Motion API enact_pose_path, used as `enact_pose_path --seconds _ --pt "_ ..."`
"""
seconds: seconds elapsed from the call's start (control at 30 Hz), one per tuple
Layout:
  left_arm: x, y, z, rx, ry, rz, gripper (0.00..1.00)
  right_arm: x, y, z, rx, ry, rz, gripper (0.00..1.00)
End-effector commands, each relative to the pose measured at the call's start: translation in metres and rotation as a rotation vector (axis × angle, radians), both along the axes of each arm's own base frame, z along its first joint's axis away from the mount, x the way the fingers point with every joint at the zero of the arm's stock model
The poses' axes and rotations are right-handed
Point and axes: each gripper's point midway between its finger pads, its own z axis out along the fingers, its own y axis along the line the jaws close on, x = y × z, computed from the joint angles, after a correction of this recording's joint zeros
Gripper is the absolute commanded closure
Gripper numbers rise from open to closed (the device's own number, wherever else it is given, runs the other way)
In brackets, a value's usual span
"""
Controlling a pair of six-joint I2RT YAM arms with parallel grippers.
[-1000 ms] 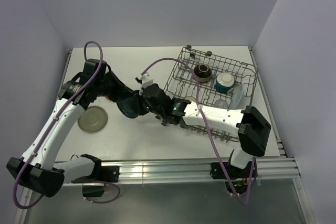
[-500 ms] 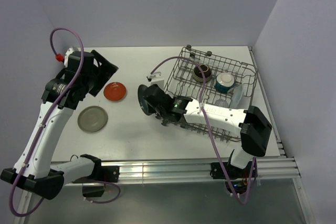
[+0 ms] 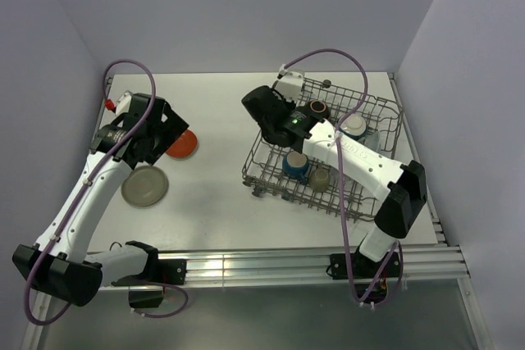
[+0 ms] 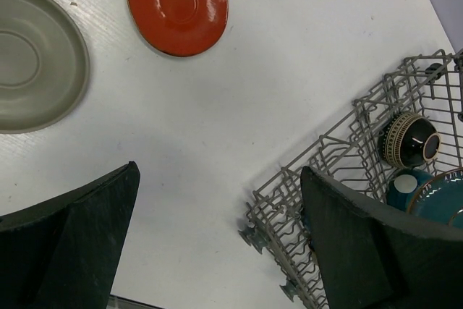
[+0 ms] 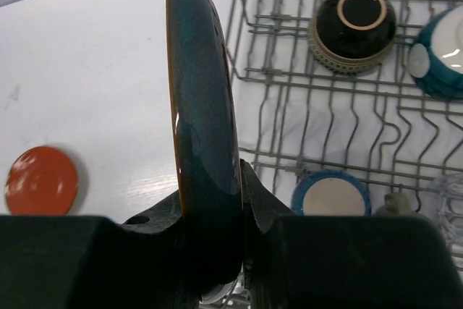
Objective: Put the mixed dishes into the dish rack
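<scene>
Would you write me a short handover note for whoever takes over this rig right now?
Left gripper: open, empty, above the table.
Right gripper: shut on the teal plate, held on edge over the rack's left side.
In the rack: brown bowl, teal bowl, a blue dish.
On the table: red plate, grey plate.
Left: slot the teal plate, then load those two plates.
</scene>
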Motion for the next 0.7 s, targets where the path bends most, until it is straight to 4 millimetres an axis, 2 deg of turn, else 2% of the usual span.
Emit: enact_pose_path --seconds 0.0,0.17,0.3,0.5,0.53,0.67 --pt "0.01 0.0 0.007 0.01 -0.043 -0.009 0.01 0.011 -0.026 0.009 -0.02 -0.034 -0.137 1.0" --pt "0.015 0.0 -0.006 0.015 -0.015 -0.019 0.01 0.024 -0.052 -0.01 -0.041 0.022 -0.194 1.0" --pt "0.018 -0.003 -0.019 0.012 0.014 -0.023 0.01 0.027 -0.062 -0.022 -0.069 0.056 -0.23 1.0" --pt "0.021 -0.004 -0.043 0.021 0.104 -0.018 0.01 0.037 -0.06 -0.043 -0.111 0.107 -0.27 1.0" --pt "0.021 -0.005 -0.047 0.017 0.12 -0.024 0.01 0.04 -0.057 -0.054 -0.127 0.126 -0.269 1.0" --pt "0.022 -0.005 -0.057 0.013 0.148 -0.039 0.01 0.045 -0.051 -0.072 -0.135 0.162 -0.286 1.0"
